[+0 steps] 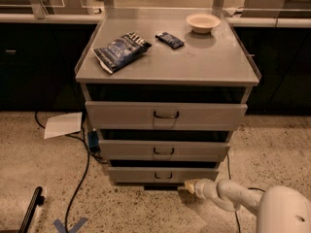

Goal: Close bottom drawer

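The bottom drawer (163, 174) is the lowest of three grey drawers in the cabinet, with a small dark wire handle (163, 175) at its centre. Its flat front stands forward of the cabinet body, like the two fronts above it. My gripper (188, 185) is low at the floor, just below and right of the drawer front's lower edge, close to the front or touching it. My white arm (233, 194) reaches in from the lower right.
The middle drawer (164, 150) and top drawer (166, 115) sit above. On the cabinet top lie a blue snack bag (121, 50), a small dark packet (169, 40) and a white bowl (203, 22). Cables (82, 169) and a paper sheet (63, 124) lie on the floor at left.
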`<move>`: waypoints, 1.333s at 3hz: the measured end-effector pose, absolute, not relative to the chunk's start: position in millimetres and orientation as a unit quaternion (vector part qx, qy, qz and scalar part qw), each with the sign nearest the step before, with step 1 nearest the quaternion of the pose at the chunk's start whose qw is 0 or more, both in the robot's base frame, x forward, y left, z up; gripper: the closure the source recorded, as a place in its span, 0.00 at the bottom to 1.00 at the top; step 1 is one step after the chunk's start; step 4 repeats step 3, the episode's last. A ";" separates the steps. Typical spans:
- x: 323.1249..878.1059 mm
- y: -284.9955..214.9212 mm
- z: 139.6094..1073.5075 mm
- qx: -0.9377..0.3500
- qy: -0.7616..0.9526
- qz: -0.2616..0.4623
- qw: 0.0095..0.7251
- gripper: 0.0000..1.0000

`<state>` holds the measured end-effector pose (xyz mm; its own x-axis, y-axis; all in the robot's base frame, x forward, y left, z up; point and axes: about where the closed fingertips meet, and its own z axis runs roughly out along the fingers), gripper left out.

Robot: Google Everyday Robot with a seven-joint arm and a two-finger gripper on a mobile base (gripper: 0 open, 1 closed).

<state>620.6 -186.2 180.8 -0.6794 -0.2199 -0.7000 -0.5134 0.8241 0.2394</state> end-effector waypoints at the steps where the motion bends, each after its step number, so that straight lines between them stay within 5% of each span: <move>1: 620.6 -186.2 180.8 -0.206 0.891 0.214 0.343 0.13; 2: 620.6 -186.1 180.7 -0.206 0.891 0.214 0.343 0.00; 4: 620.6 -186.1 180.7 -0.206 0.891 0.214 0.343 0.00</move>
